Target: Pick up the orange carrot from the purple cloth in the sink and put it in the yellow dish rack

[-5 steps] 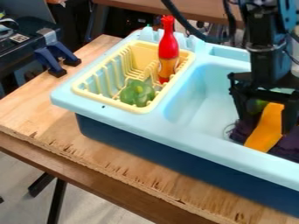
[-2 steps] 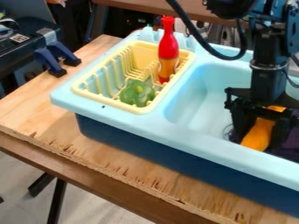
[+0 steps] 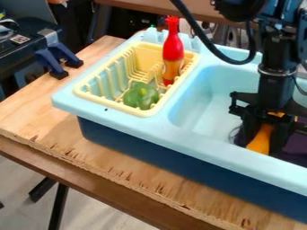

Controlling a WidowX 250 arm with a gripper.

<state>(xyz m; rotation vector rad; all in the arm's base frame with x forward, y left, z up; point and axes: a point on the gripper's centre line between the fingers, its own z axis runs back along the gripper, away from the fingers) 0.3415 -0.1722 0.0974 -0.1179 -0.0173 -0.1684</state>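
Note:
In the right part of the sink, the gripper (image 3: 262, 143) hangs low with its fingers closed against both sides of a long orange toy (image 3: 260, 141). The toy's upper part is mostly hidden behind the gripper. Dark purple cloth (image 3: 296, 148) lies beside and under it on the sink floor. To the left, a yellow dish rack (image 3: 90, 93) holds a green pepper-like toy (image 3: 141, 95) near its front corner. A red-topped bottle (image 3: 173, 48) with an orange lower part stands upright at the rack's right side.
The light blue sink (image 3: 201, 143) has a raised rim and a divider between rack and basin. It sits on a wooden table (image 3: 108, 168). Blue clamps (image 3: 59, 60) stand at the table's back left. A black cable (image 3: 207, 41) loops down beside the arm.
The gripper has come lower over the orange toy, and its fingers have drawn closer together around it. The toy looks more upright than a second ago. Rack, pepper and bottle are unmoved.

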